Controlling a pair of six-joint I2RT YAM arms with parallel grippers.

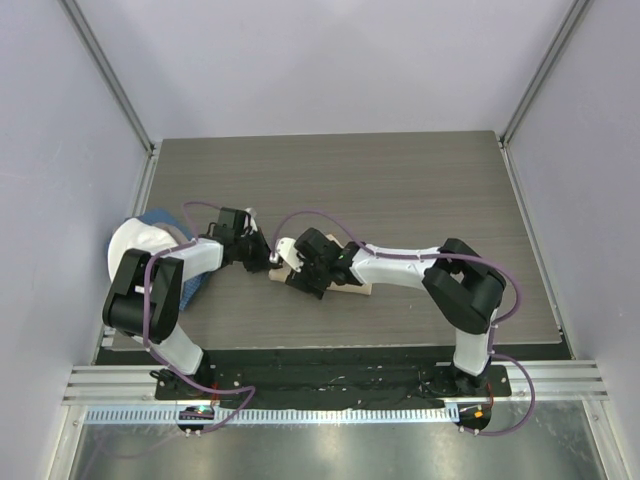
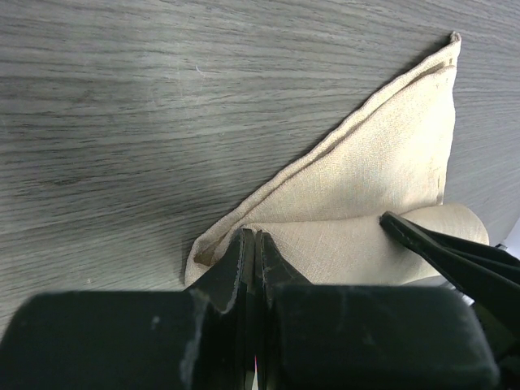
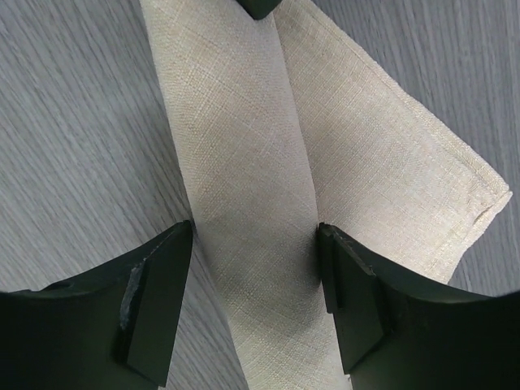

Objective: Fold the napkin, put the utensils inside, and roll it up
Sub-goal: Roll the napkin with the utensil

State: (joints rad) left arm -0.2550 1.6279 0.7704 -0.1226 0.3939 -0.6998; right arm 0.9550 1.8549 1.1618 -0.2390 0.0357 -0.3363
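The beige napkin [image 2: 382, 154] lies on the table, folded to a triangle, with its near part rolled into a tube [image 3: 244, 162]. Both pads of my right gripper [image 3: 253, 272] touch the sides of that tube, and the gripper is still closing on it. My left gripper [image 2: 254, 237] is shut, and its tips rest against the tube's end with no cloth visibly between them. One right finger [image 2: 443, 248] shows in the left wrist view. In the top view the two grippers [image 1: 268, 258] [image 1: 292, 270] meet at mid-table over the napkin [image 1: 355, 290]. The utensils are hidden.
A blue cloth [image 1: 163, 218] lies at the table's left edge, partly under my left arm. Grey wood table [image 1: 420, 190] stretches behind and to the right of the grippers. White walls with metal posts close in the sides.
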